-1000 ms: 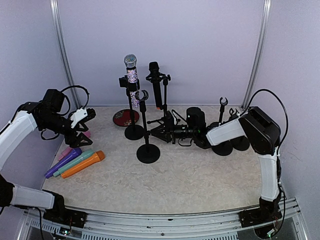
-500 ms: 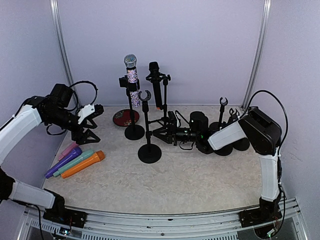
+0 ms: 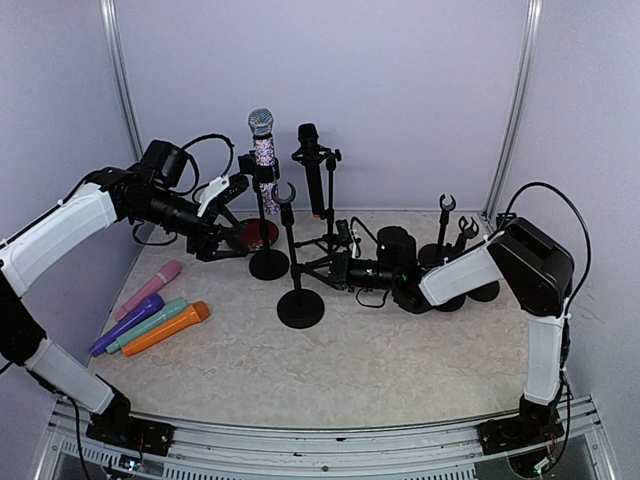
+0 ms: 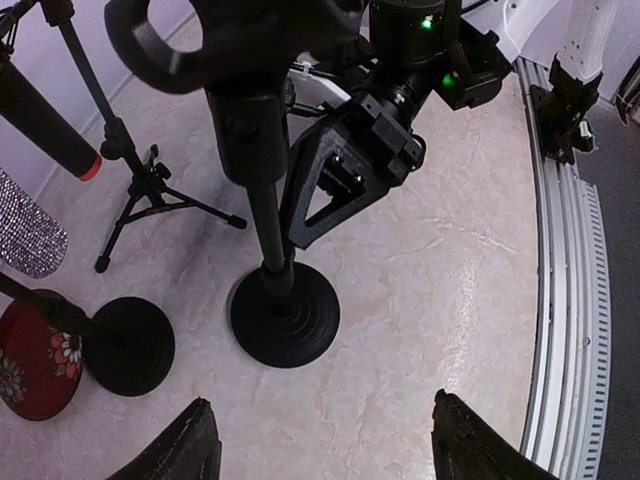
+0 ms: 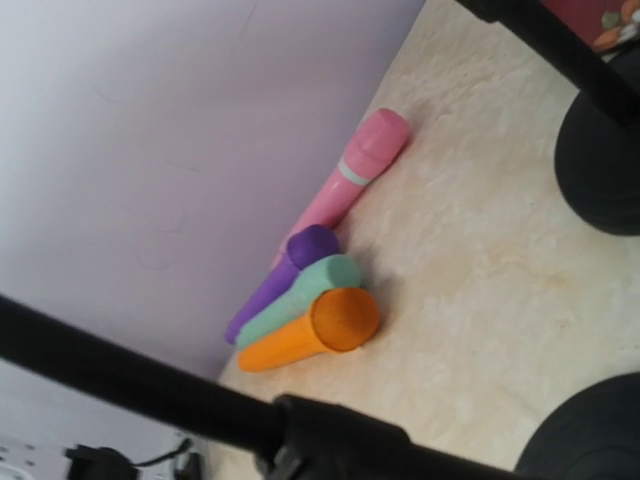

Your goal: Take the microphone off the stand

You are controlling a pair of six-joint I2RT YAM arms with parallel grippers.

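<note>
A glittery silver microphone (image 3: 262, 146) stands upright in the clip of the back stand (image 3: 268, 263); its handle shows at the left wrist view's edge (image 4: 25, 235). A black microphone (image 3: 311, 170) sits on a tripod stand (image 4: 150, 190). My left gripper (image 3: 235, 188) hovers open just left of the glittery microphone, with nothing between its fingertips (image 4: 195, 440). My right gripper (image 3: 318, 268) reaches in low from the right and is shut on the pole of the empty front stand (image 3: 299, 308), whose base (image 4: 285, 315) lies below the left gripper. That pole (image 5: 130, 375) crosses the right wrist view.
Pink (image 3: 152, 285), purple (image 3: 125, 325), teal (image 3: 150, 325) and orange (image 3: 168, 328) microphones lie side by side at the left wall. A red patterned dish (image 3: 250, 236) sits behind the back stand. Two more empty stands (image 3: 445, 250) are at the right.
My left arm has swung up and to the right, from above the lying microphones to beside the glittery microphone. The right gripper and the front stand stayed about where they were.
</note>
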